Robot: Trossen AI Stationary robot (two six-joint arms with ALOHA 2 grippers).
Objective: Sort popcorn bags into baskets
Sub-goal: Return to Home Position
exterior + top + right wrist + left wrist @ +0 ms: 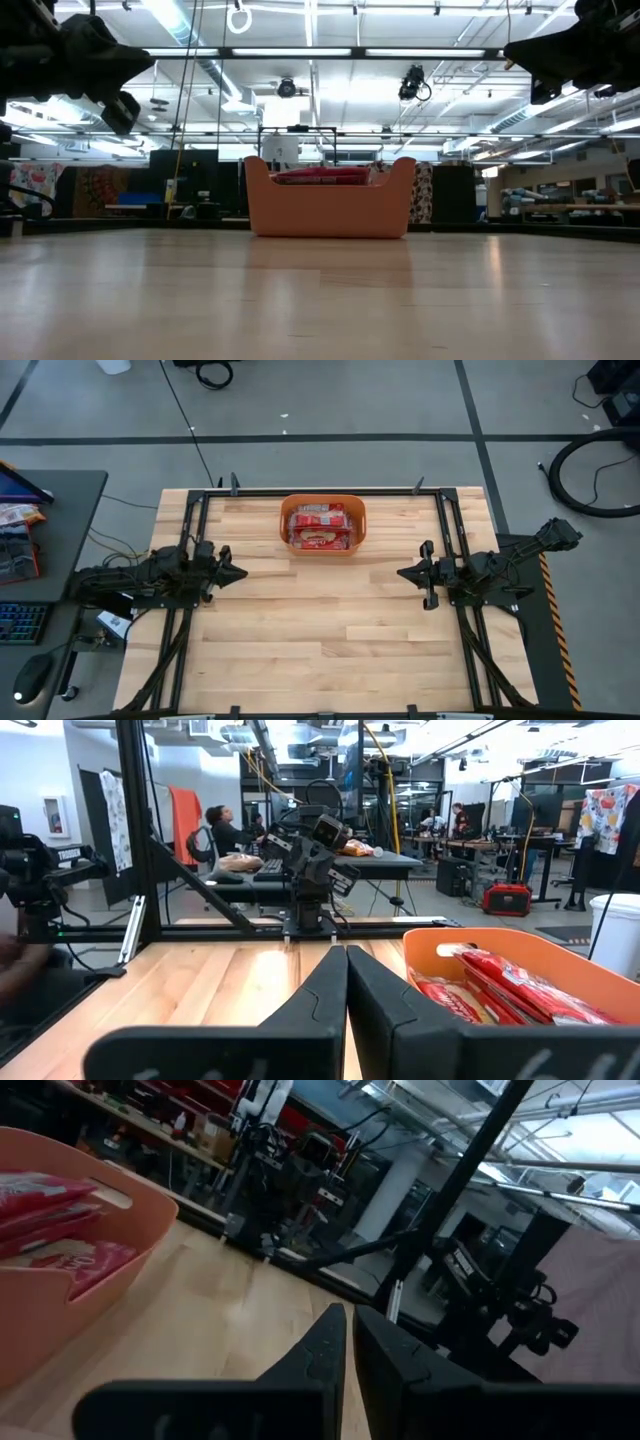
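The orange basket (322, 525) stands near the table's far edge, at its middle, and holds red popcorn bags (320, 527) stacked flat inside. It also shows in the low view (330, 198), the left wrist view (60, 1280) and the right wrist view (520, 990). My left gripper (238, 572) is shut and hovers above the table's left side, pointing right. My right gripper (403, 572) is shut and hovers above the right side, pointing left. Both are raised off the table and empty.
Bare wooden tabletop (320, 630) lies between and in front of the two grippers. Black frame rails (190, 540) run along the table's left, right and far sides. A desk with a keyboard and mouse (30, 620) stands left of the table. People sit far behind (220, 825).
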